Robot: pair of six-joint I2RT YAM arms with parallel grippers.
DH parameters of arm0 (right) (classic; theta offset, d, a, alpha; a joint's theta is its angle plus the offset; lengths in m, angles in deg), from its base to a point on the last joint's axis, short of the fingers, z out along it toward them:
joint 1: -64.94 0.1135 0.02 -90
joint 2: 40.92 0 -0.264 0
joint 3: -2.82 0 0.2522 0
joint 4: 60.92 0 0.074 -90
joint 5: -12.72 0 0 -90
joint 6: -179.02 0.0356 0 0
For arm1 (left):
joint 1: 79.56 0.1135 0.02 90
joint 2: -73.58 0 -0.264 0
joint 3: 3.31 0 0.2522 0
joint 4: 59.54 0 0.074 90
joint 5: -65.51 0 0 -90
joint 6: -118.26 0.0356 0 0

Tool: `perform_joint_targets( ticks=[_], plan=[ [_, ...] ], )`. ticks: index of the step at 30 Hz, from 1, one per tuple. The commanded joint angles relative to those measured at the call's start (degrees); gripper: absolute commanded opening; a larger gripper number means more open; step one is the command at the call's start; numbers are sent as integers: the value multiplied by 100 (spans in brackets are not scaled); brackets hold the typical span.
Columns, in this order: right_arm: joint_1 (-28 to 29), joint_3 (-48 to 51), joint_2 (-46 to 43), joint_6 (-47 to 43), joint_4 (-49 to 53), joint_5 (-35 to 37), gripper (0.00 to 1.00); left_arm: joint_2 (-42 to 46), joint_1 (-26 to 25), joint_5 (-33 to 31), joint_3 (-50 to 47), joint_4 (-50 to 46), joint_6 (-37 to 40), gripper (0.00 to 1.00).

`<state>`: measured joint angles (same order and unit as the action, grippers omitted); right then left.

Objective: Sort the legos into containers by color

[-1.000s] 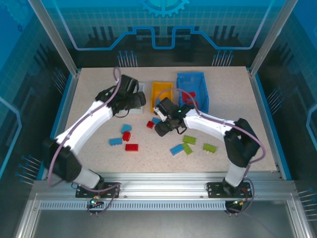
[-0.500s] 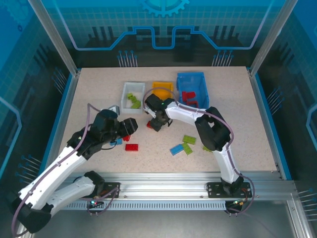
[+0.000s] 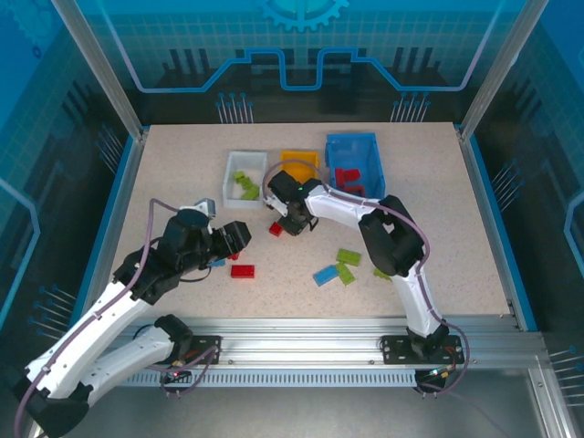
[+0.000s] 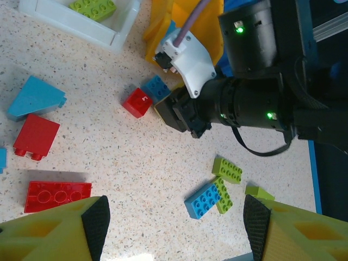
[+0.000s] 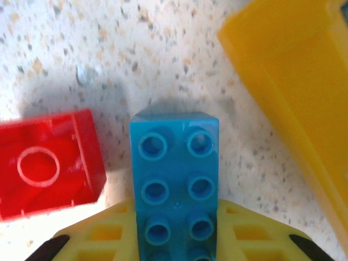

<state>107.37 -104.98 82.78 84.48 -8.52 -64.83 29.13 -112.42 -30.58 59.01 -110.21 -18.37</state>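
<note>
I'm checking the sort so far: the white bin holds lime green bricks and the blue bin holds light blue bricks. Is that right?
Not quite. The blue bin holds red bricks, not light blue ones, as the top external view shows. The white bin does hold lime green bricks.

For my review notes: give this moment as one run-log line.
left tool open, empty, by long red brick | right tool closed on blue brick beside orange bin

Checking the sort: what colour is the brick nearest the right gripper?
The brick is light blue; the right wrist view shows it best.
</note>
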Motion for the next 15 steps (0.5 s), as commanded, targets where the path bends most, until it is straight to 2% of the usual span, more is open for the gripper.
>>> perform_joint_targets(
  ticks=[1,3,5,10,15],
  plan=[
    [-4,351,-989,370,-60,70,27,-155,-44,130,-40,301,-26,70],
    [-100,298,-1277,725,-53,157,28,-370,-49,143,-14,533,11,71],
    [-185,-60,-1205,1043,65,228,28,-606,-57,150,36,777,67,71],
    [-426,-1561,-195,1671,644,588,28,-1181,-100,1,265,1209,290,71],
    [-822,-2864,762,2289,1039,222,27,-1414,-115,-110,360,1348,391,71]
  ],
)
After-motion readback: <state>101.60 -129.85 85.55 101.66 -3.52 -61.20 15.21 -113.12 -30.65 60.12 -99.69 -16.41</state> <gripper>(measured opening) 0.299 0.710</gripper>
